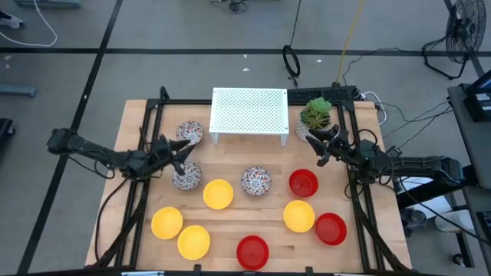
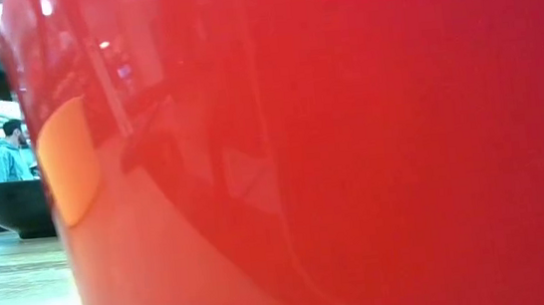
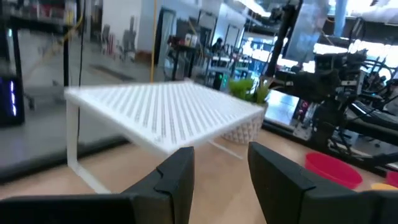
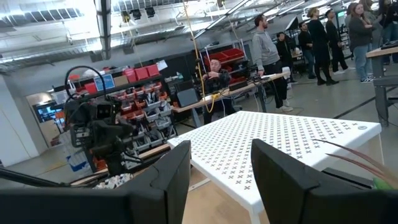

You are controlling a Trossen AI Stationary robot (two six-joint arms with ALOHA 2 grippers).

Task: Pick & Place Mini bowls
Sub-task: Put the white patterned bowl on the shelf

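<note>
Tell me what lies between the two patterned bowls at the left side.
In the high view, the left gripper hangs between the two patterned bowls, fingers apart.

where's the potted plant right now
In the high view the potted plant stands at the table's back right, just beside the right end of the white perforated rack, with the right gripper hovering just in front of it.

We see a large open robotics workshop. Beyond the wooden table (image 1: 230, 222) lies a grey concrete floor (image 1: 192, 31) with trailing cables (image 1: 291, 57) and a standing fan (image 1: 464, 34). Shelves of red storage bins (image 4: 140, 71) line a wall, and several people (image 4: 323, 37) stand or sit at workbenches (image 4: 249, 84) under bright ceiling lights.
</note>
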